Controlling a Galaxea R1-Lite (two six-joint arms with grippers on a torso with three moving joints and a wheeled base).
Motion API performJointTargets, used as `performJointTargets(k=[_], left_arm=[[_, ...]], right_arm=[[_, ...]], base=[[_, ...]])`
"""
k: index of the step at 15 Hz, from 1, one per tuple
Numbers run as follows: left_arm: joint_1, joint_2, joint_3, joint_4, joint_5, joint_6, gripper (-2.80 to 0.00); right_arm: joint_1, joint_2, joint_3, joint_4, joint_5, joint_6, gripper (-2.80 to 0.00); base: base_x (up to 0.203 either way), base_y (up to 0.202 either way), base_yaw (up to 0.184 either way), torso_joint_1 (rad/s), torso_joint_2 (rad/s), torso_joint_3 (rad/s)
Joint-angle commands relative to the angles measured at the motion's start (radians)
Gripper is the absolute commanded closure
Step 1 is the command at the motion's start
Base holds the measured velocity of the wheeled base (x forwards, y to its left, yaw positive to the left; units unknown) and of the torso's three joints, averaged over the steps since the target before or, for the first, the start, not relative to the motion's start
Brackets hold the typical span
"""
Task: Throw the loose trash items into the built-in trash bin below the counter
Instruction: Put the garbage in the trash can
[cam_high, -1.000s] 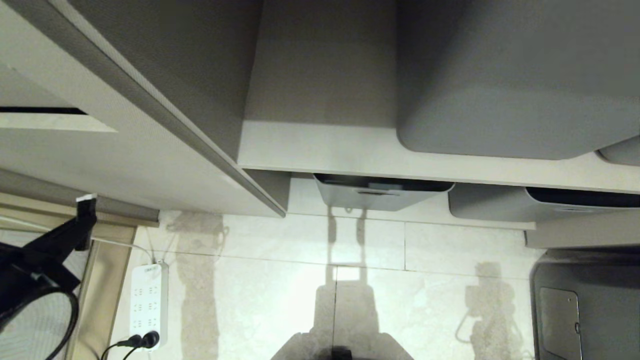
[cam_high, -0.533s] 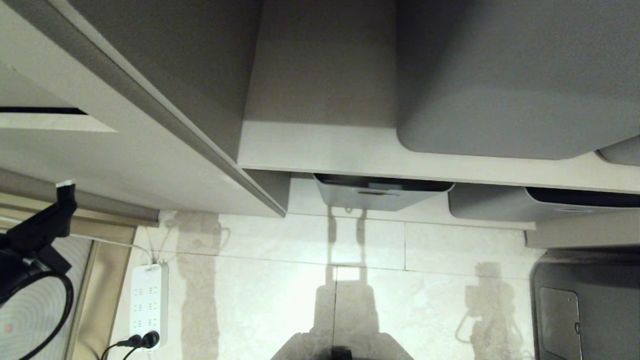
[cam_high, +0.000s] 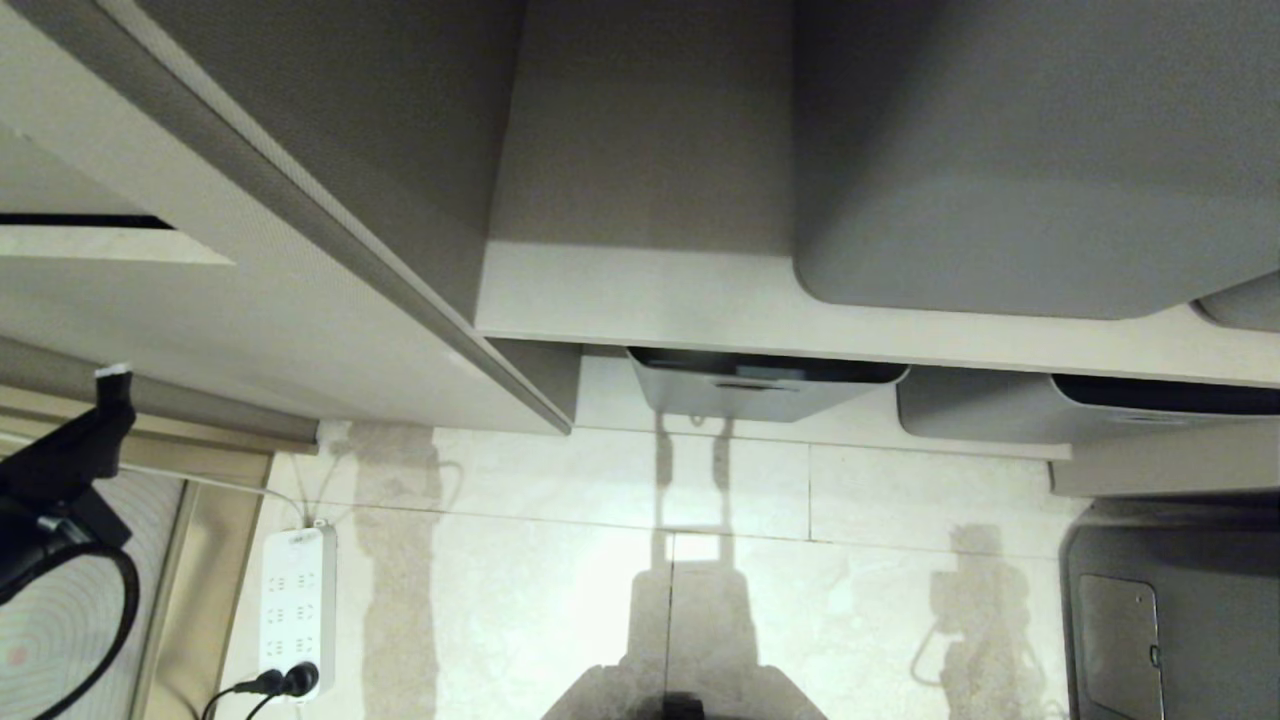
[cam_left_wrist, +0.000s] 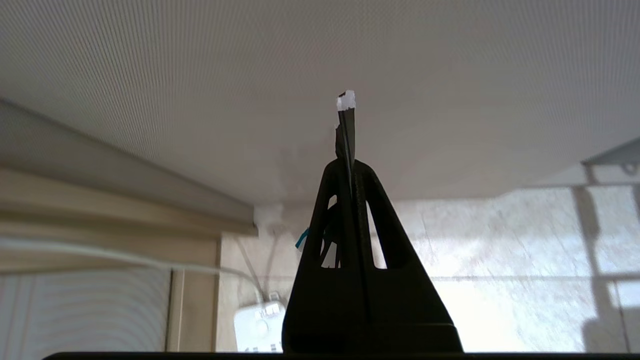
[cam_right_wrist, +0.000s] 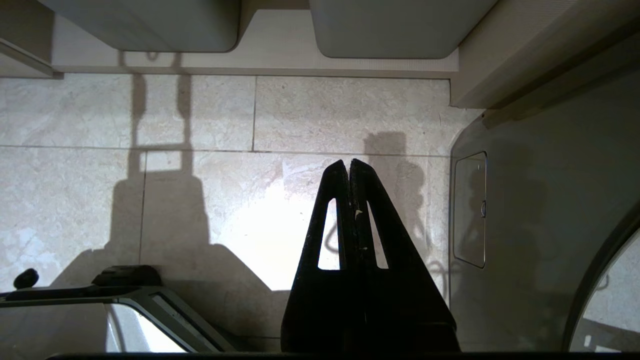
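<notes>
Wrapper (cam_left_wrist: 346, 125), black with a white end, sits clamped in our left end effector (cam_high: 110, 385) at the left edge of the head view, close under a beige panel (cam_left_wrist: 320, 75). Right of it, a power strip (cam_high: 297, 610) lies on the floor. Our right end effector (cam_right_wrist: 348, 167) is clenched and empty above the tiles.

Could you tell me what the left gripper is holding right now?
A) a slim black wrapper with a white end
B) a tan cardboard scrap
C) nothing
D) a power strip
A: in the left wrist view the left gripper is shut on the black wrapper, whose white end sticks out past the fingertips.
</notes>
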Motion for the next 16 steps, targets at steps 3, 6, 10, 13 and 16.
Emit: performJointTargets(k=[3,6,10,13,16], left_arm=[[-0.001,-0.094,-0.052,0.171,-0.013,0.0,0.0],[0.0,-0.092,-0.053,0.175,-0.033,0.001,0.0],[0.0,-0.091,-0.053,0.175,-0.033,0.001,0.0],[0.0,-0.095,-0.056,0.173,-0.031,0.001,0.0],[0.0,-0.102,-0.055,0.163,-0.031,0.001,0.0]], right_arm=[[0.0,0.001,0.002,0.0,0.0,0.0,0.0],[0.0,0.001,0.002,0.0,-0.001,0.0,0.0],[0.0,0.001,0.002,0.0,0.0,0.0,0.0],[0.0,0.001,0.002,0.0,-0.001,0.0,0.0],[0.0,0.001,0.002,0.0,0.0,0.0,0.0]], base=[[0.0,0.0,0.0,0.0,0.0,0.0],[0.0,0.0,0.0,0.004,0.0,0.055],[0.0,0.0,0.0,0.001,0.0,0.19],[0.0,0.0,0.0,0.001,0.0,0.199],[0.0,0.0,0.0,0.003,0.0,0.204]])
